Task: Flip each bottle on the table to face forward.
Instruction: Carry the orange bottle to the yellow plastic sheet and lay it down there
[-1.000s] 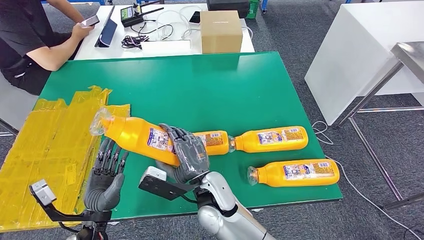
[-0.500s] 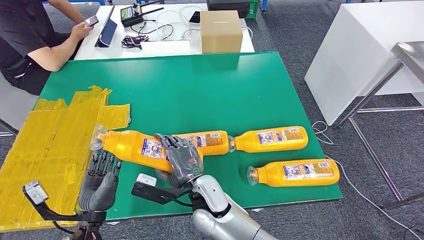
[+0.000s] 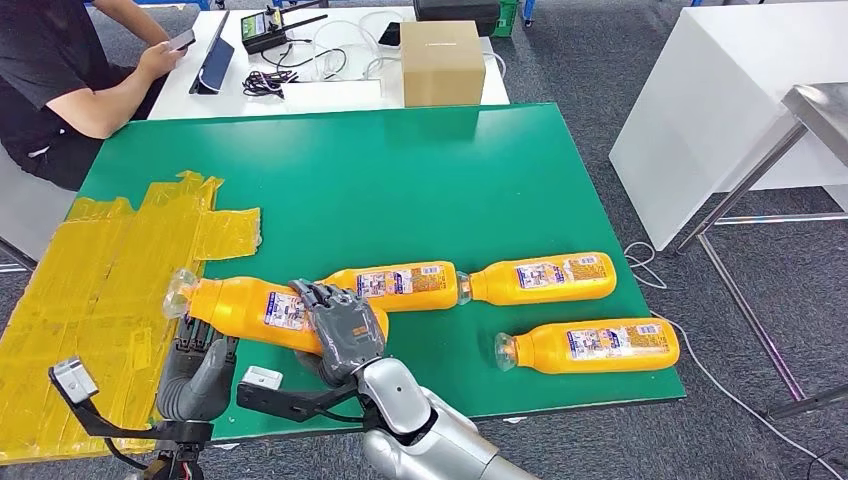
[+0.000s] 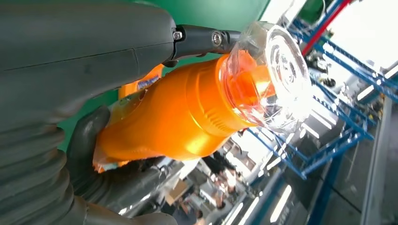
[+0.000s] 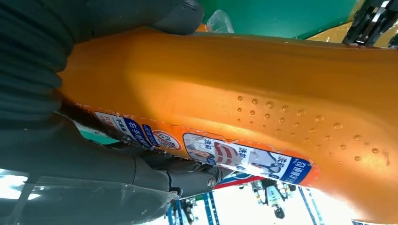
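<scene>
My right hand grips an orange bottle around its labelled middle and holds it nearly level well above the green table's front left. Its clear cap points left. The right wrist view shows the hand wrapped round the bottle. My left hand sits under the neck end, fingers up against it. In the left wrist view the bottle and cap lie between the thumb and fingers. Three more orange bottles lie flat, labels up.
Yellow taped sheeting covers the table's left end. A cardboard box stands beyond the far edge. A seated person with a phone is at the back left. A white table stands to the right.
My right hand has lowered the held bottle and carried it left, from tilted up to almost level. My left hand's spread fingers now lie under the bottle's neck end.
</scene>
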